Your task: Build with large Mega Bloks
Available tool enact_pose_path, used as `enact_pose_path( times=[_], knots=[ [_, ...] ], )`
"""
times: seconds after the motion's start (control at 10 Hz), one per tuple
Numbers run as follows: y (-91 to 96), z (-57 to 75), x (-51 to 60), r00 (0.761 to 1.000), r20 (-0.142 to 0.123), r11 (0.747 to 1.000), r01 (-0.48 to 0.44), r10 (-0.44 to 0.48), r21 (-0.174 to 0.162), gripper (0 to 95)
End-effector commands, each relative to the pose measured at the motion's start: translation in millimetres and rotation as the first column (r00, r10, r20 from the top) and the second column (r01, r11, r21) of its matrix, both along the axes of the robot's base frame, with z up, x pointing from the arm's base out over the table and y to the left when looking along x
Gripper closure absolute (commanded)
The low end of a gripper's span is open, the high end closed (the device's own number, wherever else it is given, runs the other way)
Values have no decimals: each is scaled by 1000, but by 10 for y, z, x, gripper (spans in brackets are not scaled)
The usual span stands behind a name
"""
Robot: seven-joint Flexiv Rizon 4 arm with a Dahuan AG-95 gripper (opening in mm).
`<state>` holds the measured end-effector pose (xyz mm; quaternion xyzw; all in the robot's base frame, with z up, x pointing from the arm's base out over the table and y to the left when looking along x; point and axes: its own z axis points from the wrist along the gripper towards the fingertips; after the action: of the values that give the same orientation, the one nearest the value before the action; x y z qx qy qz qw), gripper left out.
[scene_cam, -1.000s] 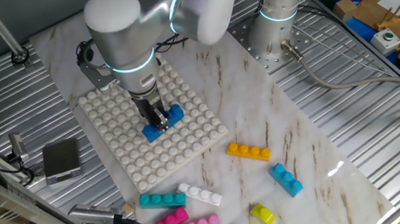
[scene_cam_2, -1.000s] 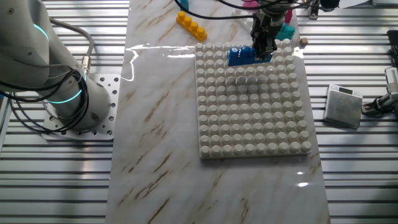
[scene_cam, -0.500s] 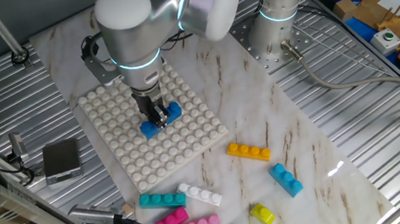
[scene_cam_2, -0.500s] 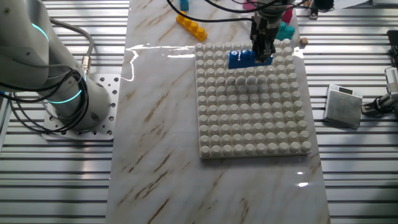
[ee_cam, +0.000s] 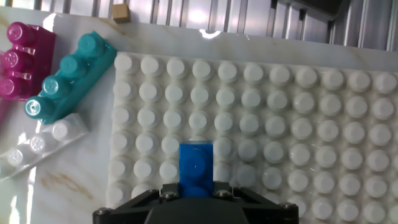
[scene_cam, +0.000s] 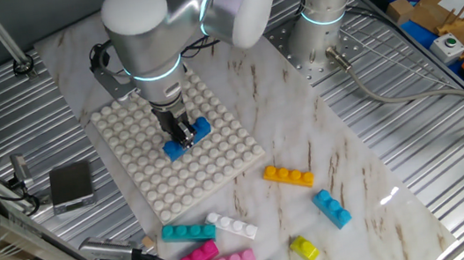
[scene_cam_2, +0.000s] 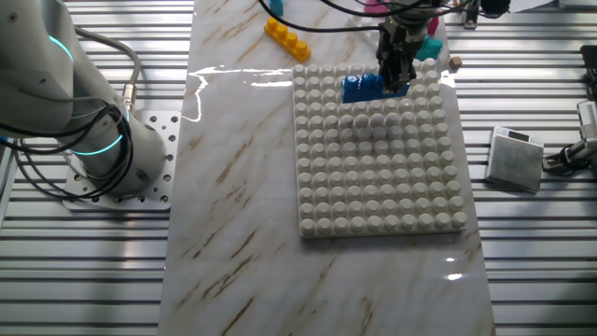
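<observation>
The gripper (scene_cam: 183, 138) is closed on the blue brick (scene_cam: 200, 134) over the white baseplate (scene_cam: 145, 181); 1 orange brick (scene_cam: 288, 175) lies apart on the tabletop (scene_cam: 342, 161)

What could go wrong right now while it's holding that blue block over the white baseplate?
1. The blue block sits angled across the baseplate stud rows in one fixed view, so pressing down may leave it crooked or unseated.
2. The gripper has its jaws shut on the block; if the block is only half seated, opening and lifting could pop it loose.
3. A hard press might shove the baseplate toward the teal block lying just off its edge.
</observation>
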<state>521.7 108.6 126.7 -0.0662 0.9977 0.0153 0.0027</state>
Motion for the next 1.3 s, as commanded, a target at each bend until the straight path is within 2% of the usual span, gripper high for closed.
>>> enact_pose_path(
  times=[0.1, 0.3, 0.5, 0.6, 0.8, 1.0, 1.3],
  knots=[
    [4, -1, 10, 999, 11, 999, 35, -35, 0, 950],
    [4, -1, 10, 996, 15, 997, 83, -83, 0, 950],
    [4, -1, 10, 996, 18, 996, 88, -88, 8, 950],
    [-74, 40, 162, 993, 12, 992, 120, -120, 31, 950],
    [-126, 59, 304, 992, 13, 991, 121, -122, 47, 950],
    [-167, 23, 372, 991, 10, 990, 129, -130, 64, 950],
    [-221, -46, 380, 994, 9, 993, 107, -108, 54, 950]
  ],
)
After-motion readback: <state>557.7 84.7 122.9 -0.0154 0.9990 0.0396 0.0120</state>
